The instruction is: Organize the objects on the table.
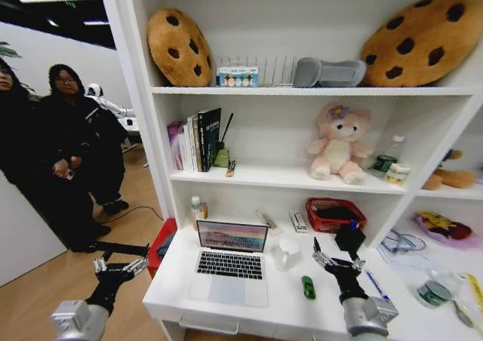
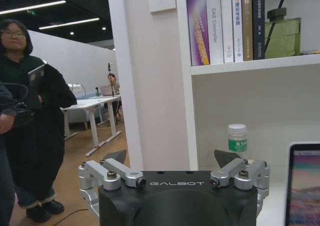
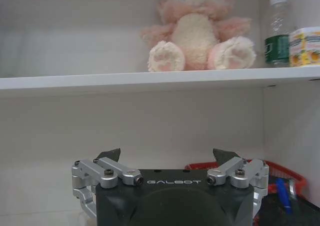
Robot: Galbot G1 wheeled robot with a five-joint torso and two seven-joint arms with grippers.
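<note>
Laptop (image 1: 230, 269) open on table (image 1: 287, 311), GALBOT-marked right claw (image 1: 337, 259) spread

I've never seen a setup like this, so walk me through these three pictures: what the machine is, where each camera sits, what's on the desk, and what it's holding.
This is a wheeled robot with two arms, facing a white desk built under shelves. The wide picture comes from its head, looking down. The other two come from cameras on its wrists, each looking past its own claw.

The left gripper hangs off the desk's left edge, above the floor. The right gripper hovers above the desk. Both are open and hold nothing.

On the desk lie an open laptop, a tiny green toy car and a blue pen. A pink plush bear sits on the shelf above.
</note>
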